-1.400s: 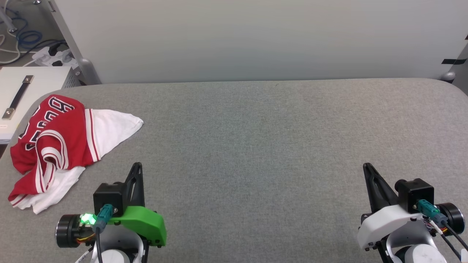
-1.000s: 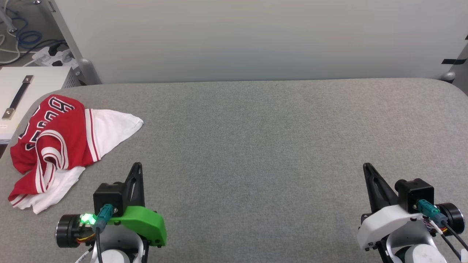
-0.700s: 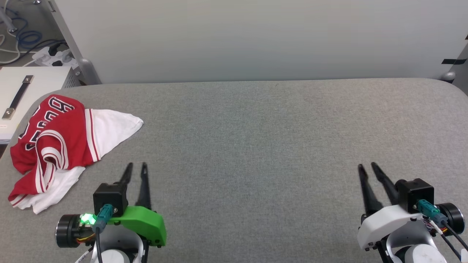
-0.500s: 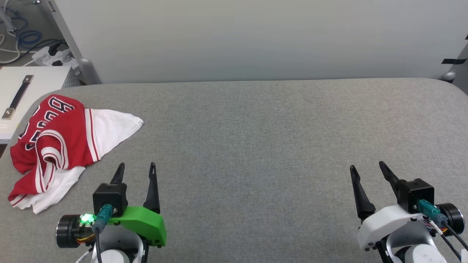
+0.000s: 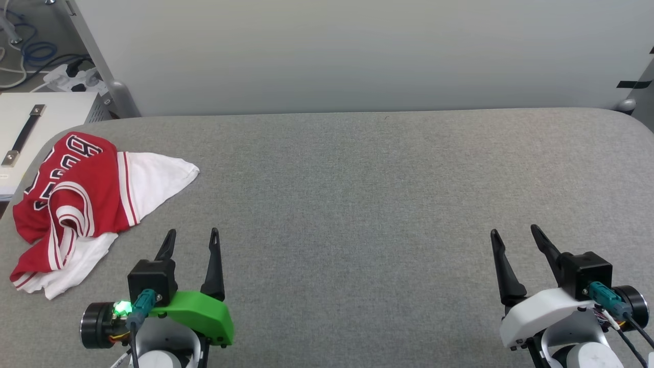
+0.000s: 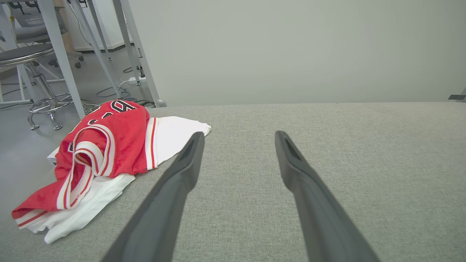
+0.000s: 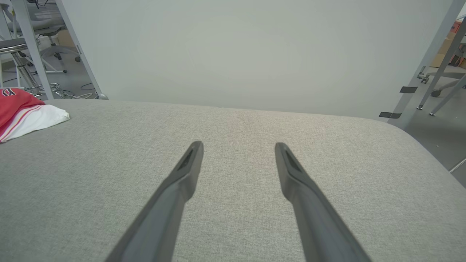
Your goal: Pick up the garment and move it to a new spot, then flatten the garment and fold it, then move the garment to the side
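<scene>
Garment (image 5: 76,199) lying crumpled at frame's left edge, up-left of left gripper (image 5: 193,233), long axis running lower-left to upper-right. Right gripper (image 5: 514,231) sitting far right. Both showing fingers apart, holding nothing.

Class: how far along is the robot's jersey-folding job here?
Done: nothing; the garment lies crumpled at the left of the table. In hand: left gripper and right gripper open, empty, clear of it. Left: pick up, move, flatten, fold, set aside.
</scene>
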Tool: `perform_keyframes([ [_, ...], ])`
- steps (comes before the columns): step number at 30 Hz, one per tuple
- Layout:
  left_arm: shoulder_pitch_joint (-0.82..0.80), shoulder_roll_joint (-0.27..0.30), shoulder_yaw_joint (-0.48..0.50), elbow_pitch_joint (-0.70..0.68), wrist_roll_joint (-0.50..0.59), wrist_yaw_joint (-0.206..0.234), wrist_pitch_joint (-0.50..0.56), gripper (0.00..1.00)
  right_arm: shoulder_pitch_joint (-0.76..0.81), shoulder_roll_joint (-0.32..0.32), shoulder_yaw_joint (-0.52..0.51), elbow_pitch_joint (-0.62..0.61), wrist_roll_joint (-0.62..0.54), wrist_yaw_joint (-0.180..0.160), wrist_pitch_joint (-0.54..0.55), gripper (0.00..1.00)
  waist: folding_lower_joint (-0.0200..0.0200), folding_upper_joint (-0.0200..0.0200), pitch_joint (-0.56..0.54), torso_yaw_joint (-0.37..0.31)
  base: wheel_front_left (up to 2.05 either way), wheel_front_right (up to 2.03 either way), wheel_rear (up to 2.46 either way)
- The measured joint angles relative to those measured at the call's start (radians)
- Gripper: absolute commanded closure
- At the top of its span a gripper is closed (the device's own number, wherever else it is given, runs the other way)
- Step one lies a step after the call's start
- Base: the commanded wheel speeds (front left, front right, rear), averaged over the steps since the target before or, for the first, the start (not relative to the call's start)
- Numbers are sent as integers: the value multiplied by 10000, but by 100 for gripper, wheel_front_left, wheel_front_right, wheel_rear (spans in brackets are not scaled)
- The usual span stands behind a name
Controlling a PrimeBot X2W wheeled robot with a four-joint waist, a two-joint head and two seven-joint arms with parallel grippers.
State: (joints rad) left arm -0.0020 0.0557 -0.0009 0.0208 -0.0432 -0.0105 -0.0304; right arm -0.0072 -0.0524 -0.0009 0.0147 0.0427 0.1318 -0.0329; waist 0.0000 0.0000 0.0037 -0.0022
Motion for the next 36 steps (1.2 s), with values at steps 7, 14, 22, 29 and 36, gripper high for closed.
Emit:
perform_keyframes([
  [7, 1, 0, -27, 50, -109, -27, -132, 0, 0, 2, -6, -59, 82, 0, -150, 0, 0, 0, 20, -2, 0, 0, 0],
  [14, 1, 0, -40, 59, -261, -104, -284, 0, 0, 2, -6, -192, 257, 0, -268, 0, 0, 0, 41, -3, 0, 0, 0],
  [22, 2, 0, -33, -107, -387, -180, -449, 0, 0, 2, -2, -322, 460, 0, -437, 0, 0, 0, 65, -1, 0, 0, 0],
  [29, 10, 0, -54, -119, -548, -221, -602, 0, 0, 2, 15, -418, 564, 0, -602, 0, 0, 0, 63, -3, 0, 0, 0],
  [36, 18, 0, -161, 163, -675, -221, -750, 0, 1, 2, 75, -366, 577, 0, -748, 0, 0, 0, 41, -5, 0, 0, 0],
])
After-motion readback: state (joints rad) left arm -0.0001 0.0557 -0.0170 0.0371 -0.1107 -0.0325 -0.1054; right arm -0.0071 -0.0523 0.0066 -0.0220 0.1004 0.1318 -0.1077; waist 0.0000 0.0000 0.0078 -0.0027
